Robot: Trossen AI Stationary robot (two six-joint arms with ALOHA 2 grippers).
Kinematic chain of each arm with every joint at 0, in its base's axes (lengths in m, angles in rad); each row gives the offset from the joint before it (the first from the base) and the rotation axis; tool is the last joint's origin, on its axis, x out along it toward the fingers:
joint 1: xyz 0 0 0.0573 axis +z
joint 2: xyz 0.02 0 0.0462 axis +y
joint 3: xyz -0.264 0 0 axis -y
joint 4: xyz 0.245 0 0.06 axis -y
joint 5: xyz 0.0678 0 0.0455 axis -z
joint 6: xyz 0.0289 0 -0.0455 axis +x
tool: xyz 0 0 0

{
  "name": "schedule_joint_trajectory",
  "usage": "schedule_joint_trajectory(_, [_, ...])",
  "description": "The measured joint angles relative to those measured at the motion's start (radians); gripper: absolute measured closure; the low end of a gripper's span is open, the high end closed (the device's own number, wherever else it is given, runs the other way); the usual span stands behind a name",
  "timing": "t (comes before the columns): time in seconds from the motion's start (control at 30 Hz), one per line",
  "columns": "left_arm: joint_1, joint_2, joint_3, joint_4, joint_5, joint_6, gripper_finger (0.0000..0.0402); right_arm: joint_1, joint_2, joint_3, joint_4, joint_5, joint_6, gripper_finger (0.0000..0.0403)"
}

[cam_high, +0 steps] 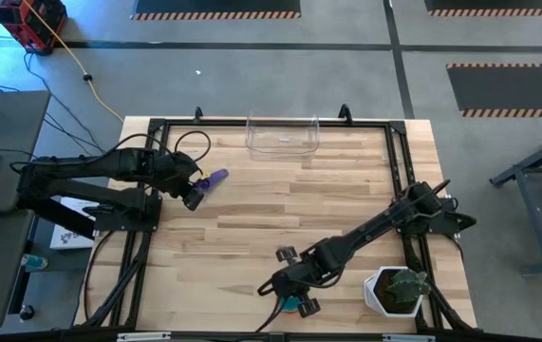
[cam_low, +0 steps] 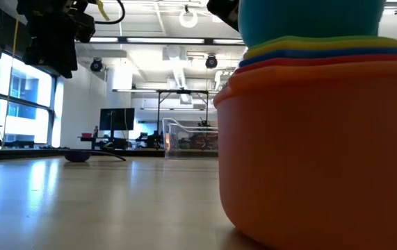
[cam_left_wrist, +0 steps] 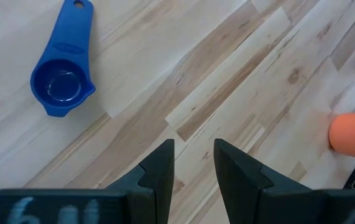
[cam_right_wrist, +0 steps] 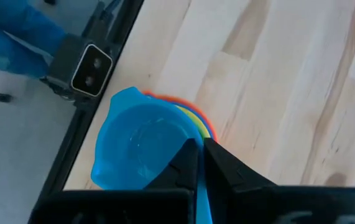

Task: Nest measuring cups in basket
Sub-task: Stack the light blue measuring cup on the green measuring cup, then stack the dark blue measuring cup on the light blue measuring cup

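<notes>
Stack of cups [cam_right_wrist: 146, 146] nested but outside the empty basket [cam_high: 283, 135]; right gripper [cam_right_wrist: 199, 155] fingers closed on its light blue cup, left gripper [cam_left_wrist: 194, 165] fingers open near the loose blue cup [cam_left_wrist: 62, 68]

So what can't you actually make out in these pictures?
- High view: the stacked cups are mostly covered by the right gripper, so their colours can't be counted.
- Low view: the orange cup runs past the edge.
</notes>
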Motion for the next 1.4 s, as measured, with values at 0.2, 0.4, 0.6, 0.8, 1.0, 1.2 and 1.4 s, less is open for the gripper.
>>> schedule_joint_trajectory(0.2, [0.000, 0.000, 0.000, 0.000, 0.000, 0.001, 0.0298, -0.002, 0.000, 0.000, -0.005, -0.007, -0.005, 0.0399])
schedule_joint_trajectory(0.4, [0.000, 0.000, 0.000, 0.000, 0.000, 0.001, 0.0298, -0.002, 0.000, 0.000, -0.005, -0.007, -0.006, 0.0351])
schedule_joint_trajectory(0.6, [0.000, 0.000, 0.000, 0.000, 0.000, 0.001, 0.0298, -0.002, 0.000, 0.000, -0.005, -0.018, 0.018, 0.0319])
schedule_joint_trajectory(0.8, [0.000, 0.000, 0.000, 0.000, 0.000, 0.001, 0.0298, -0.012, 0.000, 0.000, -0.002, 0.032, 0.025, 0.0316])
schedule_joint_trajectory(1.0, [0.000, 0.000, 0.000, 0.000, -0.005, 0.002, 0.0298, -0.069, 0.000, 0.000, 0.046, 0.141, 0.073, 0.0316])
schedule_joint_trajectory(1.2, [0.009, 0.000, 0.000, 0.000, -0.066, 0.070, 0.0298, -0.158, 0.000, 0.000, 0.137, 0.159, 0.108, 0.0315])
schedule_joint_trajectory(1.4, [0.060, 0.014, 0.000, 0.000, -0.091, 0.195, 0.0298, -0.248, 0.001, 0.000, 0.216, 0.159, 0.157, 0.0315])
